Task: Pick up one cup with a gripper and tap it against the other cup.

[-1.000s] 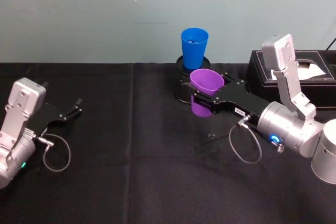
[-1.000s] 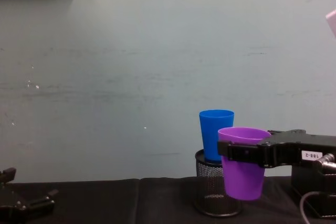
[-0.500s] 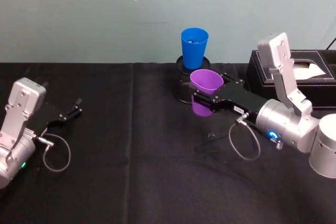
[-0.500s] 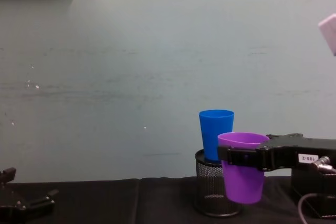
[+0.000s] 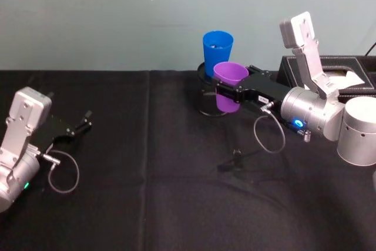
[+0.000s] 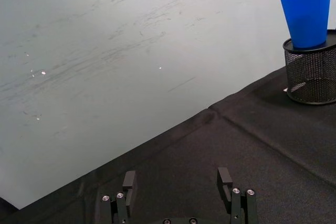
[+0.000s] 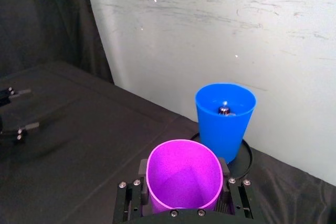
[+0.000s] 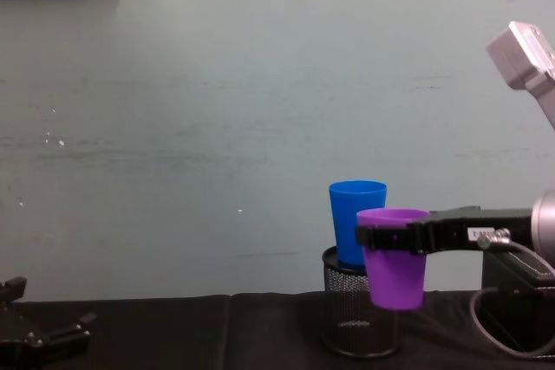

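The purple cup (image 5: 230, 78) (image 8: 395, 270) (image 7: 184, 174) hangs upright above the table, held by my right gripper (image 5: 228, 93) (image 8: 390, 237) (image 7: 182, 195), whose fingers are shut on its sides. The blue cup (image 5: 217, 51) (image 8: 355, 223) (image 7: 226, 114) (image 6: 307, 11) stands upright on an upturned black wire-mesh pen pot (image 5: 207, 105) (image 8: 345, 314) (image 6: 311, 74), just behind the purple one; a narrow gap shows between them in the right wrist view. My left gripper (image 5: 79, 127) (image 6: 178, 190) rests open at the table's left side.
A black tissue box (image 5: 352, 89) stands at the back right, behind my right arm. The table is covered by a black cloth (image 5: 147, 192), and a pale wall stands close behind the cups.
My right gripper has carried the purple cup farther back, closer to the blue cup. The left arm has stayed still.
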